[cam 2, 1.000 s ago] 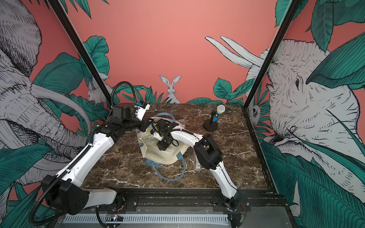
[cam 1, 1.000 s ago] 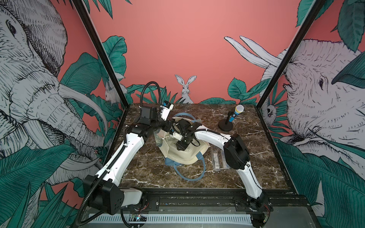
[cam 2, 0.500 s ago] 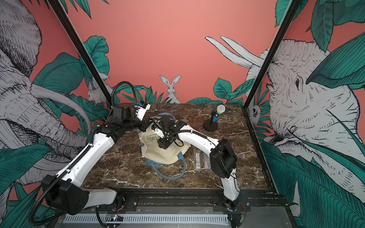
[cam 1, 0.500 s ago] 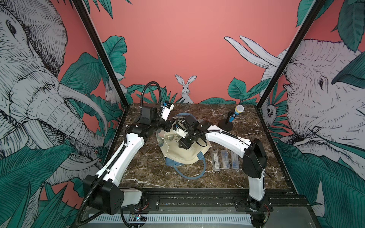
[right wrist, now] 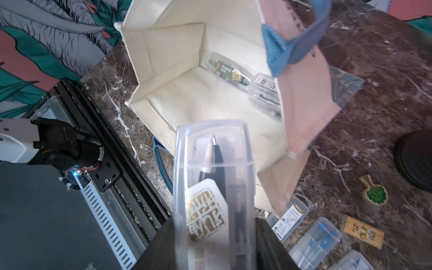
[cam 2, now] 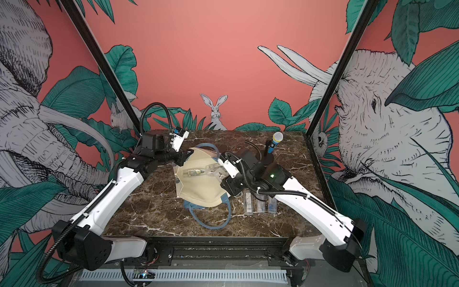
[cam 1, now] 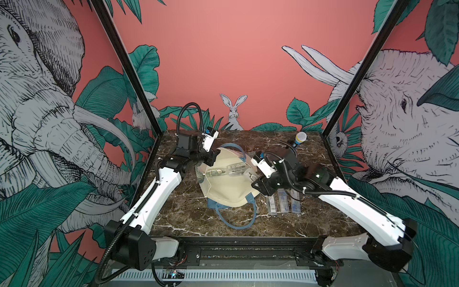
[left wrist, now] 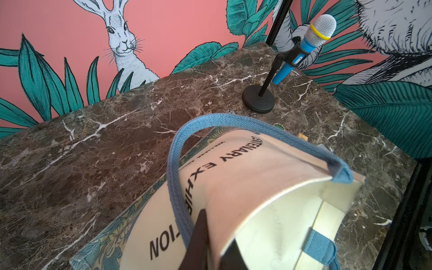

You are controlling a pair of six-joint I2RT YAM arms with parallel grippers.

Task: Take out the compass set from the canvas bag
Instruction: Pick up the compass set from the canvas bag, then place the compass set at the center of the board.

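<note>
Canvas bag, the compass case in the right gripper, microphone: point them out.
canvas bag (cam 1: 228, 196): a top view, cream cloth panel.
compass case (right wrist: 210, 201): right wrist view, gold label.
microphone (left wrist: 313, 44): left wrist view, blue handle.

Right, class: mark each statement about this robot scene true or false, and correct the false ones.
1. The left gripper is shut on the canvas bag at its rim. True.
2. The right gripper is empty. False: it holds a clear compass case.
3. The bag is empty. False: two clear cases lie inside.
4. Three clear cases lie on the table beside the bag. True.
</note>
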